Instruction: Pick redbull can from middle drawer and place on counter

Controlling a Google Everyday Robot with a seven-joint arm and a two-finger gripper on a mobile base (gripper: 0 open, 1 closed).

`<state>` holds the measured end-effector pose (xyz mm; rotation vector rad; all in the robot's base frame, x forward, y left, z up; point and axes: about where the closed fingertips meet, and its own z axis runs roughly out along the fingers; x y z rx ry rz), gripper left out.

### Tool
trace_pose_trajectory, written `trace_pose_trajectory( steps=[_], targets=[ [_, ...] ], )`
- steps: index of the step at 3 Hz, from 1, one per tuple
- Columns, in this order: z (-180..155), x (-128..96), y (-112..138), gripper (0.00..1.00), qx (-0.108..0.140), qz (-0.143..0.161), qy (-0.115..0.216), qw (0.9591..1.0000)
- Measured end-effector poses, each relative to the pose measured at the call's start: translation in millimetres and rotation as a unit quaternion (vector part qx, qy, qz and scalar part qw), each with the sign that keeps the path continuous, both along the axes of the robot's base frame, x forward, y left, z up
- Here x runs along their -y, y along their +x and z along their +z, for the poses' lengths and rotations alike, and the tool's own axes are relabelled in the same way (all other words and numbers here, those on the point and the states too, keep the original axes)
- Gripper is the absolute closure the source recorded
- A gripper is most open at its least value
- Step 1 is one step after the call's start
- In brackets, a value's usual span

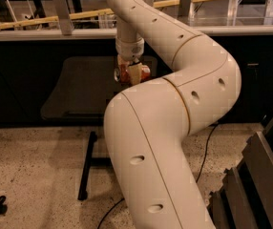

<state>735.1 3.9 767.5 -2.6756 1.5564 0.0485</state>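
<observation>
Now I see the gripper hanging under the wrist, above a dark flat surface, and its fingers are closed on the redbull can. The can lies sideways between the fingers. Red shows on both sides of the pale finger in front, and something silver, maybe its top, shows at one end. Whether the can touches the dark surface below the fingers, I cannot tell. The counter is the dark flat surface below the fingers.

My worry is the grip. The can is round and smooth and held sideways, so I think it can turn or slide out between the fingers if I lift too fast. Also the big elbow of the arm hides much of the space below the fingers, so I may misjudge the height and knock the can against the counter edge. If I release it on its side, it will probably roll away
</observation>
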Motion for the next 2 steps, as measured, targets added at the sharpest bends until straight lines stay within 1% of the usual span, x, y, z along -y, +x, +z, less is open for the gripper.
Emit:
trace_pose_trajectory(
  steps=[1, 2],
  targets=[
    [-2, -21, -3, 1.00, -0.003, 0.016, 0.017, 0.9997],
    [-6, -38, -9, 1.00, -0.009, 0.033, 0.024, 0.9991]
  ],
)
